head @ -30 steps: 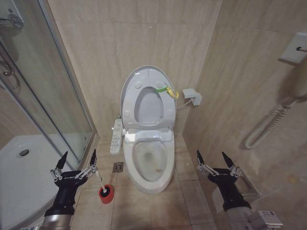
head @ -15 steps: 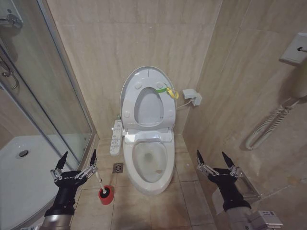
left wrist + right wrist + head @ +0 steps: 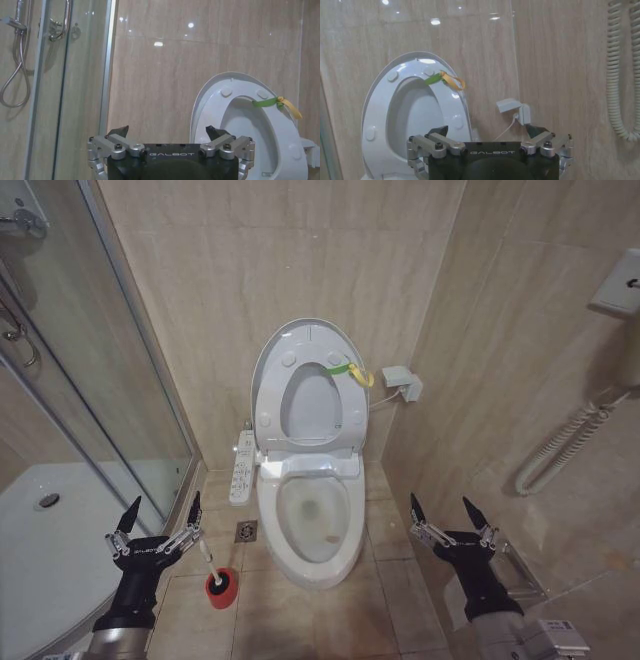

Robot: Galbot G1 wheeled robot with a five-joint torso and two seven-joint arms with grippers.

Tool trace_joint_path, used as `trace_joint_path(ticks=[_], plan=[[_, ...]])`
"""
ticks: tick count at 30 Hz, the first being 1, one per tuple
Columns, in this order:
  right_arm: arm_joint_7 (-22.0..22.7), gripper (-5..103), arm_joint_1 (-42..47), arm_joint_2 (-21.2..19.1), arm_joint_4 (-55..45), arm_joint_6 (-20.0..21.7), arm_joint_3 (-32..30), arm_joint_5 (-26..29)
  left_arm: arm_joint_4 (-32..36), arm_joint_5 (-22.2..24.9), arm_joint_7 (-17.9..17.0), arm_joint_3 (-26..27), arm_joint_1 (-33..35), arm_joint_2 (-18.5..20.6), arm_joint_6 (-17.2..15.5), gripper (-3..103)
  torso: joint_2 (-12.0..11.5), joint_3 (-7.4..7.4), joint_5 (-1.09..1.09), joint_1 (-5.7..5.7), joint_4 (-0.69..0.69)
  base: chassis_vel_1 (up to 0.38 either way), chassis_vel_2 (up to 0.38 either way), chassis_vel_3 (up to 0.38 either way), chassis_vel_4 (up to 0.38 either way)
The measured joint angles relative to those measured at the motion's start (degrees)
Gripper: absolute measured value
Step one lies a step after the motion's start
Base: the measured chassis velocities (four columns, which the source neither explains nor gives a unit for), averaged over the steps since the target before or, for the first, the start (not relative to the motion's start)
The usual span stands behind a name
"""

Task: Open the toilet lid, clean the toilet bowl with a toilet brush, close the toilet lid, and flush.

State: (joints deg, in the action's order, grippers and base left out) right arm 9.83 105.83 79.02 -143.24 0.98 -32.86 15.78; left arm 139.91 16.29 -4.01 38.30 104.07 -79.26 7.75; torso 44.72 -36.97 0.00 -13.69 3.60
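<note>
Brush (image 3: 209, 560) stands just beside, perhaps touching, spread left claw (image 3: 160, 523).

Both arms are low in front, left gripper (image 3: 158, 517) and right gripper (image 3: 442, 513) open, fingers pointing up.

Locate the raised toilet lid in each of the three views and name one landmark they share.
Head view: the toilet lid stands upright against the back wall, centre of picture, above the toilet bowl.
Left wrist view: at the right side, beyond the left gripper.
Right wrist view: at the left side, beyond the right gripper.
Shared landmark: the green-and-yellow loop tag on the lid.
</note>
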Motion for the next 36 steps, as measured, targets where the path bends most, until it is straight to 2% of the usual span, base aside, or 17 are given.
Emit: trace_joint_path(ticks=[36], plan=[[0.0,100,0.0,0.0,0.0,0.0,0.0,0.0,0.0,0.0,0.0,0.0,0.0,0.0,0.0,100,0.0,0.00,0.00,-0.01,0.00,0.000,0.000,0.000,0.000]])
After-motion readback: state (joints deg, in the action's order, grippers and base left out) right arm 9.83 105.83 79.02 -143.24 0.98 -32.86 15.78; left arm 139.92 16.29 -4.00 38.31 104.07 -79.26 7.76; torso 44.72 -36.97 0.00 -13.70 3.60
